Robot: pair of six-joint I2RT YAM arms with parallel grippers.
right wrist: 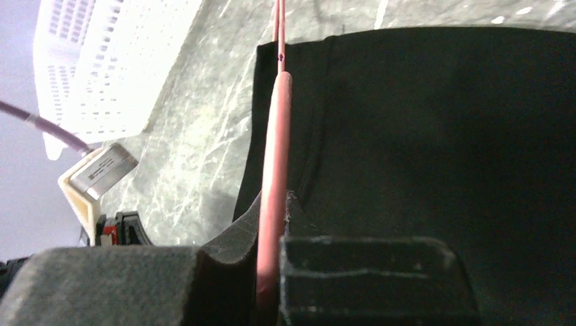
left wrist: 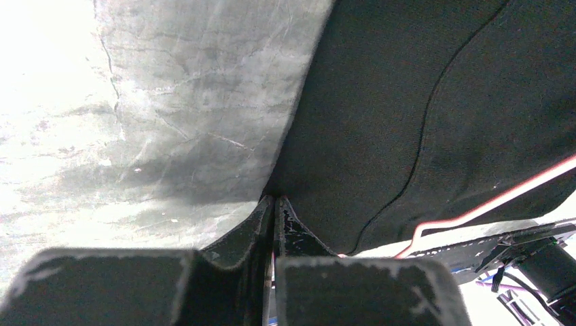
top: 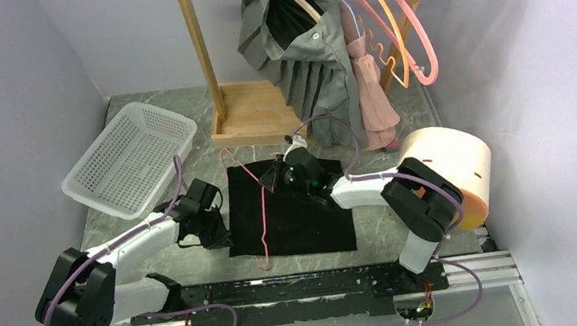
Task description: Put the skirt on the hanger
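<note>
A black skirt [top: 307,210] lies flat on the marble table in front of the arms. A thin pink hanger [top: 263,207] lies across its left part, hook toward my right gripper. My right gripper [top: 270,177] is at the skirt's far left corner, shut on the hanger's pink wire [right wrist: 275,149], with the skirt [right wrist: 441,136] just beneath. My left gripper [top: 220,235] is at the skirt's left edge, jaws shut with the tips [left wrist: 275,198] pinching the edge of the black fabric [left wrist: 421,102]. The hanger wire [left wrist: 502,197] shows at the right of the left wrist view.
A white mesh basket [top: 130,156] stands at the left, also in the right wrist view [right wrist: 102,61]. A wooden rack [top: 255,113] at the back holds a grey garment [top: 310,54], a pink garment [top: 374,96] and coloured hangers [top: 409,26]. A round cream bin [top: 449,165] sits right.
</note>
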